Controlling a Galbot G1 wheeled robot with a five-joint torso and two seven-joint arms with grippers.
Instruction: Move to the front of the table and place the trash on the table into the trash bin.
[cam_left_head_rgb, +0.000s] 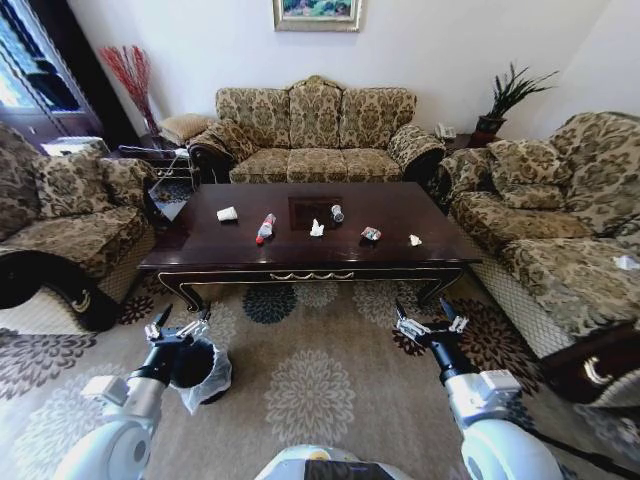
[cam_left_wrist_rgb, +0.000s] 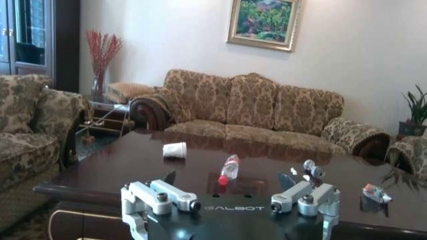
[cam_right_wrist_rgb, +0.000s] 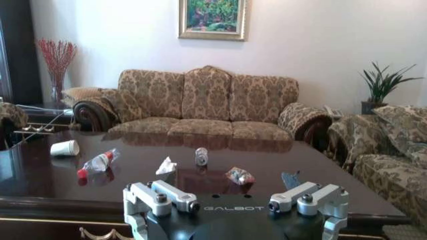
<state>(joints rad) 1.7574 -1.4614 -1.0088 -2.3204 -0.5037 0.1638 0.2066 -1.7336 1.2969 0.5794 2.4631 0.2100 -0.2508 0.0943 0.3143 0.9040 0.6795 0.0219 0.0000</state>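
The dark glossy table (cam_left_head_rgb: 400, 210) stands ahead of me, before the long sofa. The trash on it is a white paper cup (cam_left_head_rgb: 227, 213), a red-labelled bottle (cam_left_head_rgb: 265, 227) lying down, a tissue (cam_left_head_rgb: 317, 228), a silver can (cam_left_head_rgb: 337, 212), a colourful wrapper (cam_left_head_rgb: 371, 234) and a second tissue (cam_left_head_rgb: 415, 240). The trash bin (cam_left_head_rgb: 205, 372) with its white bag sits on the carpet under my left arm, partly hidden by it. My left gripper (cam_left_head_rgb: 180, 320) and right gripper (cam_left_head_rgb: 428, 315) hover open and empty over the carpet, short of the table's front edge.
A patterned sofa (cam_left_head_rgb: 315, 130) stands behind the table. Armchairs flank it on the left (cam_left_head_rgb: 70, 215) and right (cam_left_head_rgb: 560, 230). A glass side table (cam_left_head_rgb: 165, 165) is at the back left and a potted plant (cam_left_head_rgb: 505, 100) at the back right. Patterned carpet (cam_left_head_rgb: 310, 385) lies between me and the table.
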